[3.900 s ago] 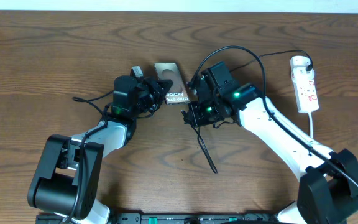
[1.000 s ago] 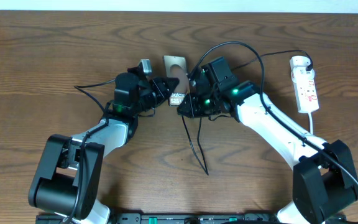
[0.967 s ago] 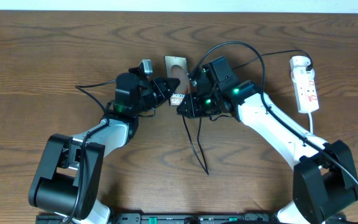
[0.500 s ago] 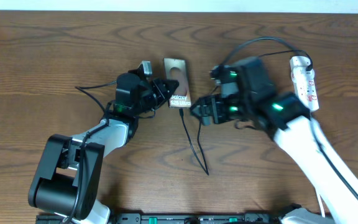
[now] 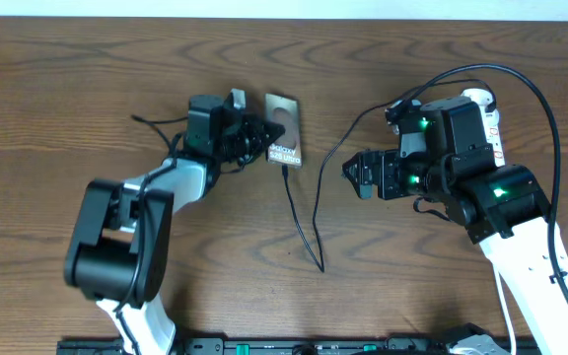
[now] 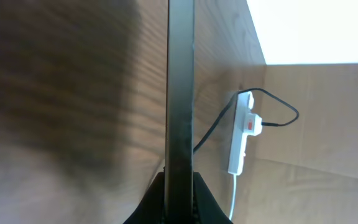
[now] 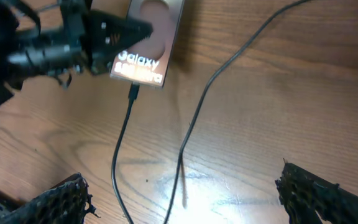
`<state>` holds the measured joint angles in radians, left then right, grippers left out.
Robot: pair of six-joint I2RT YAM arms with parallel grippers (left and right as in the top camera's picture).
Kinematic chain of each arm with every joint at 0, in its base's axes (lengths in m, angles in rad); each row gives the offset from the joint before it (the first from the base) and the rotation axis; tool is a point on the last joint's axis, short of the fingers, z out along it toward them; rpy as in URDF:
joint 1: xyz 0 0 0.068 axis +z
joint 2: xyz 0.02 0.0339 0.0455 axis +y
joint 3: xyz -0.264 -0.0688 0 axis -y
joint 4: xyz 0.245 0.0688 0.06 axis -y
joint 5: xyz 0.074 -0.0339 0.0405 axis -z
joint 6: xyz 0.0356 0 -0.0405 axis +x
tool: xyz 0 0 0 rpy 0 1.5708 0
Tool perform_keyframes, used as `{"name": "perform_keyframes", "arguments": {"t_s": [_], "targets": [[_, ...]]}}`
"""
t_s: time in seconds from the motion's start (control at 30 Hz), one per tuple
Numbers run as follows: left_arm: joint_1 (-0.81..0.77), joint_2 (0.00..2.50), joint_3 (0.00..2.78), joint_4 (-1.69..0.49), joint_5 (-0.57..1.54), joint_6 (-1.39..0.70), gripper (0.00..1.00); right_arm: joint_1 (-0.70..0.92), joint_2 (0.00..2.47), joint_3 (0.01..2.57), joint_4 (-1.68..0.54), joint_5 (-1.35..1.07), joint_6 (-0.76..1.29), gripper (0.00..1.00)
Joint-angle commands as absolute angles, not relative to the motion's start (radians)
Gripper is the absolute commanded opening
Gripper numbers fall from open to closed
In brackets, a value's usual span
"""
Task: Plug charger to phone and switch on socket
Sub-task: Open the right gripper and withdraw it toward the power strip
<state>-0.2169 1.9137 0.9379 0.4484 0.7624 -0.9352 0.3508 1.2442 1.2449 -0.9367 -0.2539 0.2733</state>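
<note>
The phone (image 5: 285, 126) is held up above the middle back of the table, its brownish-gold face with "Galaxy" lettering up. My left gripper (image 5: 263, 146) is shut on its left edge; in the left wrist view the phone (image 6: 180, 87) stands edge-on between the fingers (image 6: 151, 208). The charger's thin black cable (image 5: 302, 222) loops toward the front, and its plug tip (image 7: 133, 93) meets the phone's (image 7: 149, 45) lower edge. My right gripper (image 5: 360, 176) hangs wide open right of the cable, holding nothing. The socket (image 5: 474, 98) is mostly hidden behind my right arm; it shows whole in the left wrist view (image 6: 240, 138).
A white cord (image 6: 234, 198) trails from the socket toward the table's front. The charger cable (image 7: 219, 71) runs back toward the socket. A cardboard wall (image 6: 328, 124) stands behind the table in the left wrist view.
My right gripper has opened, let go at the phone's lower edge and pulled away to the right. The plug tip stays at the phone. The left gripper keeps its hold on the phone.
</note>
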Motion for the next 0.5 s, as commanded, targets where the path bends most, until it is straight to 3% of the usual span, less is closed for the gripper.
{"name": "perform_keyframes", "arguments": {"t_s": [0.0, 0.47], "targets": [[-0.215, 1.955, 0.967, 0.45, 0.807, -0.891, 0.07, 0.347, 1.243, 1.256, -0.947, -0.244, 0.256, 0.95], [-0.215, 1.976, 0.966, 0.276, 0.645, -0.789, 0.08, 0.346, 1.243, 1.256, -0.954, -0.237, 0.255, 0.96]]}}
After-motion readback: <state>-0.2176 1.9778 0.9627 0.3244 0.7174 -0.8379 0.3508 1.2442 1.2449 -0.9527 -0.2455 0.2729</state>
